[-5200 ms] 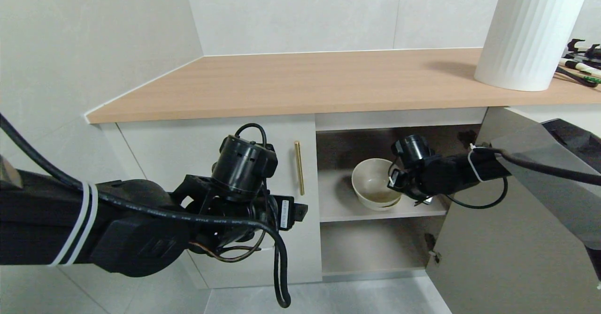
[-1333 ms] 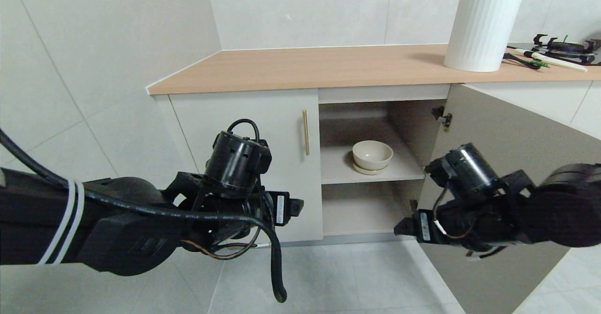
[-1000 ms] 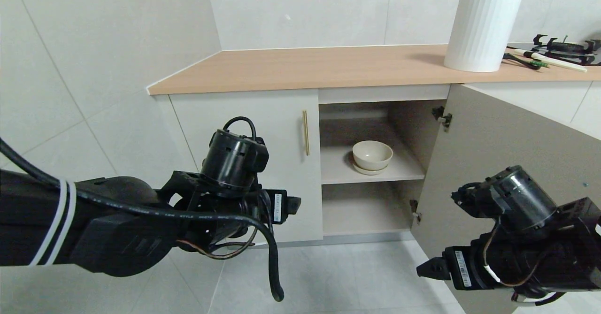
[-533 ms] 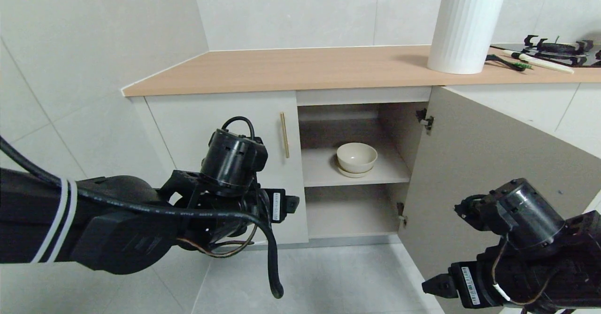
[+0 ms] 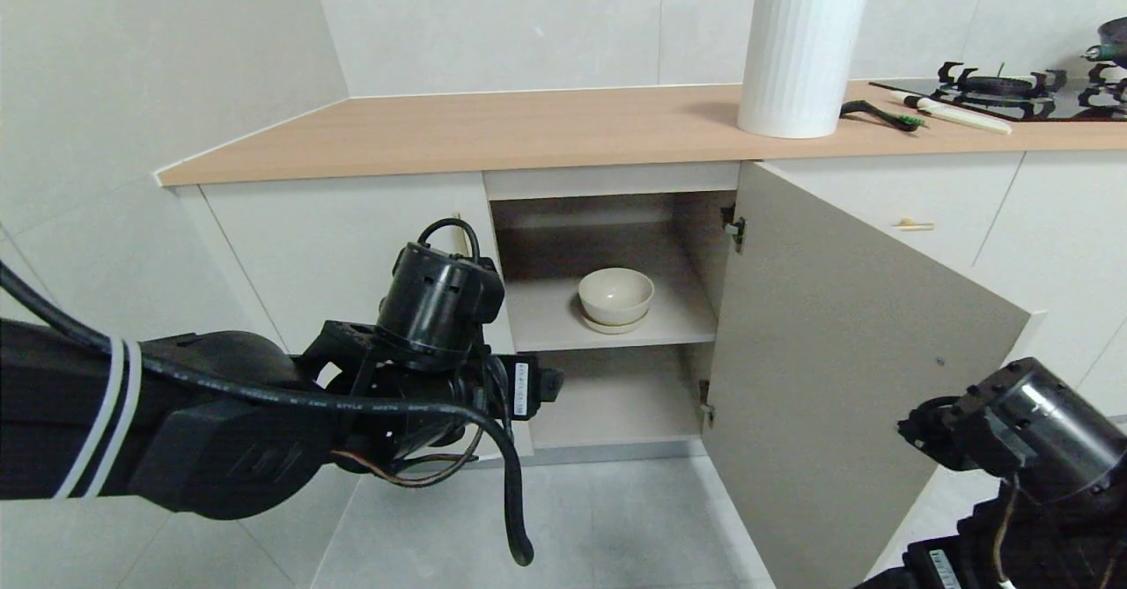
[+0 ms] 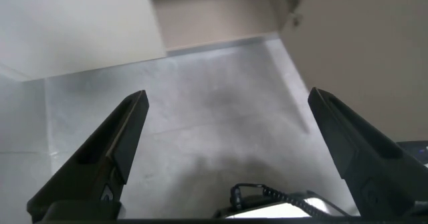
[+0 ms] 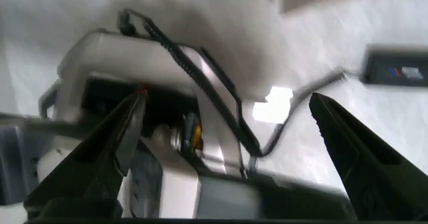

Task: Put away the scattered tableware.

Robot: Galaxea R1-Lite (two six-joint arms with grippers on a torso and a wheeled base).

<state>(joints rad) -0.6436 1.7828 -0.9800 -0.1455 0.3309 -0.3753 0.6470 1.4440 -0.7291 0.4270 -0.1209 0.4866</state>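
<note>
1. Tiled walls (image 5: pixel 484 17) frame a wooden countertop (image 5: pixel 528 131), under which the cabinet (image 5: pixel 607 246) is seen with its door (image 5: pixel 836 351) swung wide.
2. The utensils (image 5: pixel 933 114) by the stove (image 5: pixel 1004 87) are judged next; the door should be cleared widely in turning.
3. The bowl (image 5: pixel 616 292) is set on a plate (image 5: pixel 607 327) on the upper shelf (image 5: pixel 546 325), well apart from the left gripper (image 6: pixel 227 95) and right gripper (image 7: pixel 227 98).
4. Both are spread wide, nothing held.
</note>
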